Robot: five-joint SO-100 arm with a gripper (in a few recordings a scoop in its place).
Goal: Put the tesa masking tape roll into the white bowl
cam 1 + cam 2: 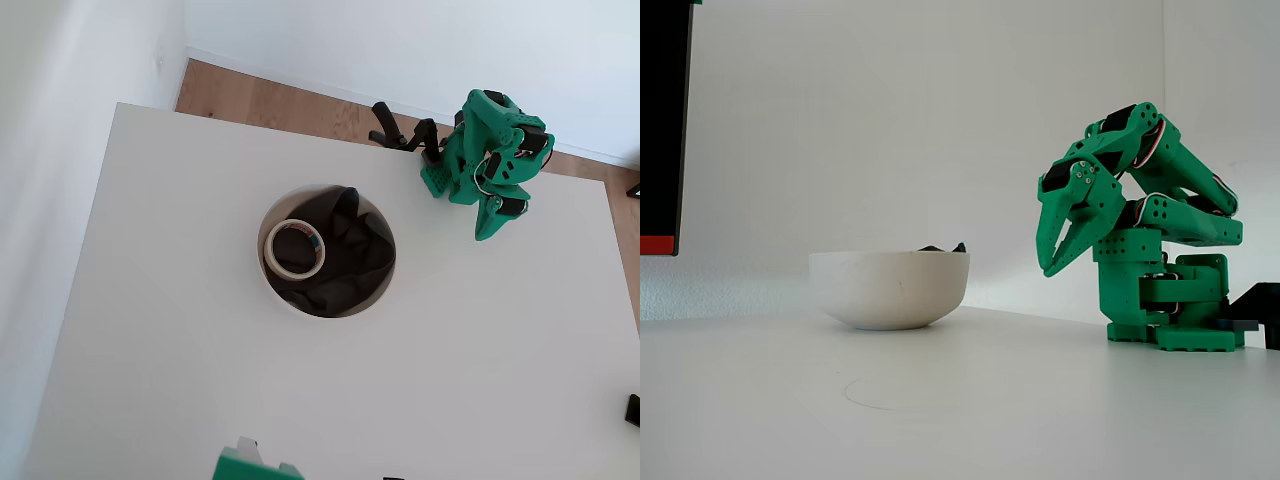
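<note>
- The tape roll (294,249) lies inside the bowl (268,219), resting on the dark cloth (345,255) against the bowl's left inner side as the overhead view shows it, close to the rim.
- The roll lies flat with its ring open upward, and a bit of red and blue print shows on its inner core.
- The bowl stands near the middle of the table (180,380), a little toward the far edge; in the fixed view (890,288) only its white outer wall and a tip of the cloth above the rim can be seen, and the tape is hidden.
- The green arm (490,160) is folded over its base near the far right edge of the table, well apart from the bowl.
- The gripper (1055,262) hangs in the air with its tips pointing down, to the right of the bowl in the fixed view; its fingers are fully shut and hold nothing.
- Tape and gripper are well apart, with bare table between them.
</note>
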